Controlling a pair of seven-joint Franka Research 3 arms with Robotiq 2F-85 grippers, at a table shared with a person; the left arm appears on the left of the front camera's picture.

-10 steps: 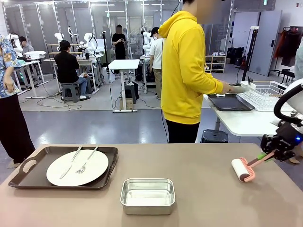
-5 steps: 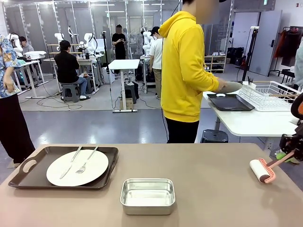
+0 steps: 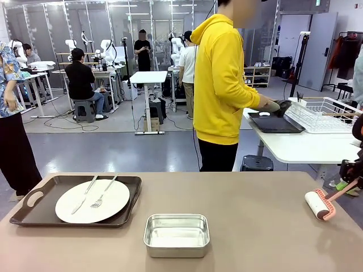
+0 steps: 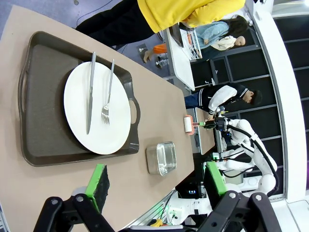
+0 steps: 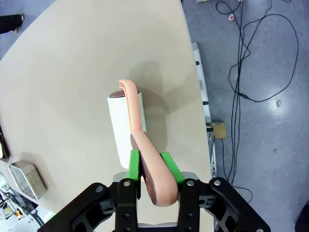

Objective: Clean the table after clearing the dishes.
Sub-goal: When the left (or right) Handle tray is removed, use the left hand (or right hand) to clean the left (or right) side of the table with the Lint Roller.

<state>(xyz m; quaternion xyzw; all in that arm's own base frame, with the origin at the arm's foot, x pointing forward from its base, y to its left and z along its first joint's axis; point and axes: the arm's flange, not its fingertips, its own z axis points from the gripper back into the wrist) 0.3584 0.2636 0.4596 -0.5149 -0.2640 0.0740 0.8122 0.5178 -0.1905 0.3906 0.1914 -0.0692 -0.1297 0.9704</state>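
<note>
Nearest, the left hand [image 4: 157, 183] hangs spread wide. On the table [image 3: 244, 198], a steel pan [image 3: 177, 234] sits at six o'clock. At eight, the tray [image 3: 39, 212] carries the plate [image 3: 92, 200], knife [image 3: 84, 195] and fork [image 3: 104, 192]. At four, the right hand [image 5: 150, 166] pinches the lint roller [image 3: 317, 204] by its handle.

The left hand [image 4: 157, 181] hovers high, spread wide; the right hand [image 5: 149, 166] clamps a pink roller [image 5: 116, 128] by its handle.

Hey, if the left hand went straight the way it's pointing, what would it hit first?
Probably the bare table, in the gap between tray and pan; the open left hand aims there, though depth is unclear.
</note>
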